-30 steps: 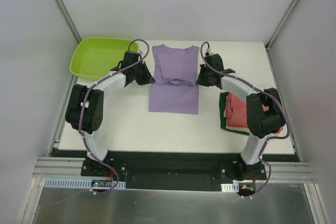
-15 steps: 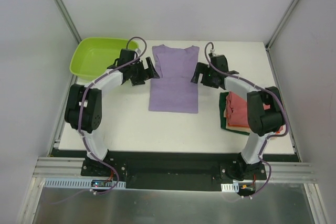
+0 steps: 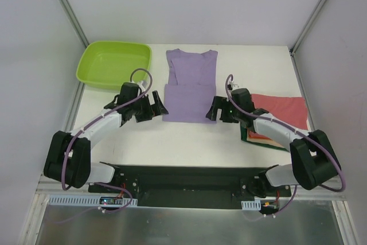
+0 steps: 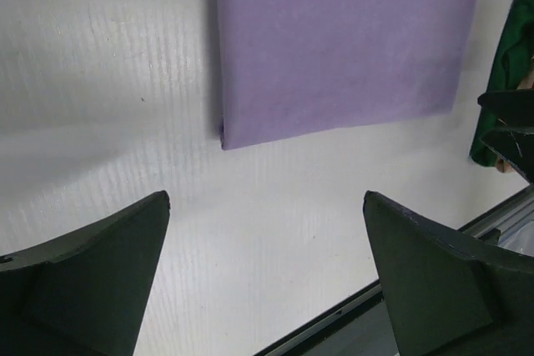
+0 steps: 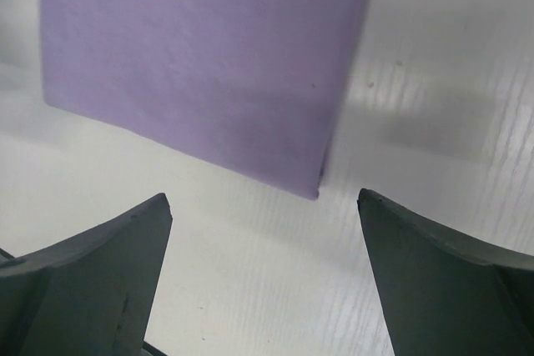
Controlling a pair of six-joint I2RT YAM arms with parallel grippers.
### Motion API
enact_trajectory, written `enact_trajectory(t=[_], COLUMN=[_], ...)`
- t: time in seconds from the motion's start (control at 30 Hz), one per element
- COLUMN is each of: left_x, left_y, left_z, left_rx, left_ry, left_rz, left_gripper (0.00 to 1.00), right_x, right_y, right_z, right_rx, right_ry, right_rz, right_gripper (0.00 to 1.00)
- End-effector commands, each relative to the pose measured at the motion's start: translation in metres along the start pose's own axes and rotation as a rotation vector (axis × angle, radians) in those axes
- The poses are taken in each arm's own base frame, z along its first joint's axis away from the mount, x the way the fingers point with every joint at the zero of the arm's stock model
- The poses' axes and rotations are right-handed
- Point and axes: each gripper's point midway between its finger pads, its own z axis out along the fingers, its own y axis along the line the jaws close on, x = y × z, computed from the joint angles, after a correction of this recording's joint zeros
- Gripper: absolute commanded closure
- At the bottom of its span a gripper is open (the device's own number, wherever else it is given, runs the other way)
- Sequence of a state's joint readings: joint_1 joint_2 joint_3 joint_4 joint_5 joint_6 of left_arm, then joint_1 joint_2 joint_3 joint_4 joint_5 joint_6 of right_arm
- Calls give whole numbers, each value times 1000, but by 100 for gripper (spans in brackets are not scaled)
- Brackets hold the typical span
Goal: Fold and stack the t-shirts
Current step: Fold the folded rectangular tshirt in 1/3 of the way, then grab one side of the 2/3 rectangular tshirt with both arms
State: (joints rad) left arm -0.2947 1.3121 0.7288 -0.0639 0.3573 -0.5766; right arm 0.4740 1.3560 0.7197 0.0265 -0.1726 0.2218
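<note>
Lime-green tub (image 3: 113, 64) sat far left on the white desk (image 3: 189, 142). The left hand (image 3: 159, 106), spread wide and holding nothing, hovered beside the lilac shirt (image 3: 189, 87) at its near-left corner. The right hand (image 3: 212, 109), equally wide and unladen, flanked the near-right corner. A red shirt (image 3: 284, 110) topped the right-hand stack.

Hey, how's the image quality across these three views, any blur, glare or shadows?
Top external: even soft light, sharp, no harsh glare. Left wrist: purple t-shirt crisp, dark shadow along its left edge. Right wrist: shirt slightly soft, grey shadow on the table to its right.
</note>
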Motion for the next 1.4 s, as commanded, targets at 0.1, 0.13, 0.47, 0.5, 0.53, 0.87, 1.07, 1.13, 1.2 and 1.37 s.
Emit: enact_trajectory(t=[0.1,0.13,0.47,0.5,0.53,0.87,1.07,1.13,1.2,1.37], left_x=[8,9,20,21,23,44,44,42,42,43], left_y=[5,8,29,29,30,44,47,46,46,47], left_z=[22,26,54,56,59,67,65,63,62,60], left_rx=[26,16,-45,-41,-40,-61,-77,-78,-80,-84], left_ry=[49,60,133,142,155,223,208,199,193,190], left_rz=[-8,-17,-71,-74,-74,-92,-89,-89,-88,-89], left_gripper=[2,5,42,47,52,90,100,100,100,100], right_x=[19,22,47,48,49,62,67,70,72,76], right_y=[-8,-11,-28,-28,-28,-36,-38,-36,-36,-51], right_z=[22,24,31,32,32,32,33,34,34,35], right_rx=[-7,-1,52,52,52,76,81,78,75,159], right_ry=[47,59,148,152,158,206,223,235,245,244], right_rz=[117,130,183,184,188,201,213,225,233,244], right_gripper=[1,1,13,14,15,21,29,32,35,39])
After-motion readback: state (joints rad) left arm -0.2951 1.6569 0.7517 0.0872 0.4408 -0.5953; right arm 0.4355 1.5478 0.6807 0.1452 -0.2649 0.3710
